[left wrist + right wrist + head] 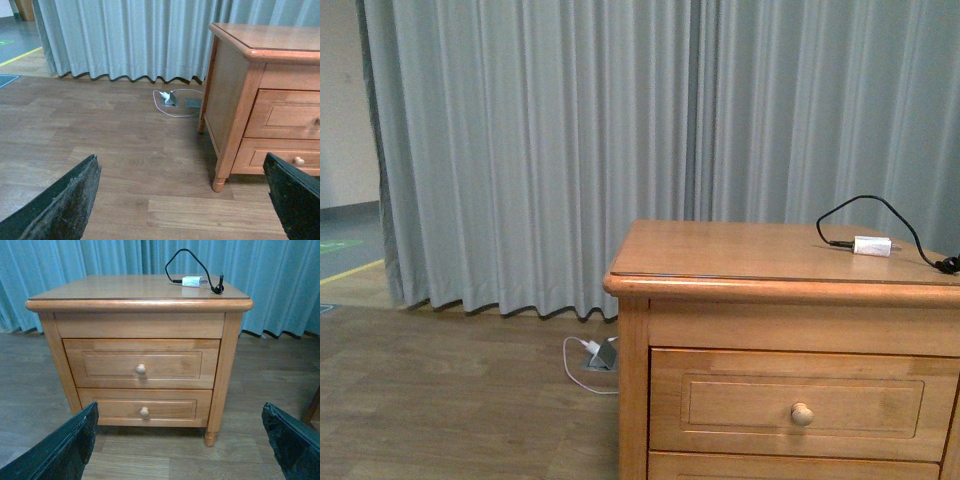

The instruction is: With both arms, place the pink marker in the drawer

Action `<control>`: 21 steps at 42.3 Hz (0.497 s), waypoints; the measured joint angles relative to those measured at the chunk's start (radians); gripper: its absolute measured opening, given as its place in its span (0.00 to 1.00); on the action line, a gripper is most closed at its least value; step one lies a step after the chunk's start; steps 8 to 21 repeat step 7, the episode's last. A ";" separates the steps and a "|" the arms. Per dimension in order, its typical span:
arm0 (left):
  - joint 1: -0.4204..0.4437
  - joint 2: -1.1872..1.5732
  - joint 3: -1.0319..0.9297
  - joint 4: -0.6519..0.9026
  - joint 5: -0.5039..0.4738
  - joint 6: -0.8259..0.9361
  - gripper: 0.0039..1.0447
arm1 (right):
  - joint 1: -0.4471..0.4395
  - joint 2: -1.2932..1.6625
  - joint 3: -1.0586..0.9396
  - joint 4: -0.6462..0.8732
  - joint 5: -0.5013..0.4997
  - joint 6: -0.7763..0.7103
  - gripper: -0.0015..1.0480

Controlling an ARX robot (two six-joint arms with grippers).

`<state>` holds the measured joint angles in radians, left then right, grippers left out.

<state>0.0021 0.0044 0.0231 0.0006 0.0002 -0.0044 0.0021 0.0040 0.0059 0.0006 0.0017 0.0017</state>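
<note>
While neither arm shows in front view, drawer sits closed, white adapter on top; left wrist: left gripper fingers spread wide over floor; right wrist: right gripper wide open facing closed drawer; pink marker unseen anywhere

Front view looks level from the robot's body, close to the nightstand, catching only its top, one corner and the upper drawer, with grey curtains behind. Left wrist view sits low, well back from the nightstand, facing across the wood floor between its own two fingers toward the cabinet's side and the floor socket. Right wrist view faces the nightstand square on from a short way off, fingers framing both drawers. All three share the nightstand and curtains; front and right wrist share the white adapter.
</note>
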 joint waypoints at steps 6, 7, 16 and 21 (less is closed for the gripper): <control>0.000 0.000 0.000 0.000 0.000 0.000 0.94 | 0.000 0.000 0.000 0.000 0.000 0.000 0.92; 0.000 0.000 0.000 0.000 0.000 0.000 0.94 | 0.000 0.000 0.000 0.000 0.000 0.000 0.92; 0.000 0.000 0.000 0.000 0.000 0.000 0.94 | 0.000 0.000 0.000 0.000 0.000 0.000 0.92; 0.000 0.000 0.000 0.000 0.000 0.000 0.94 | 0.000 0.000 0.000 0.000 0.000 0.000 0.92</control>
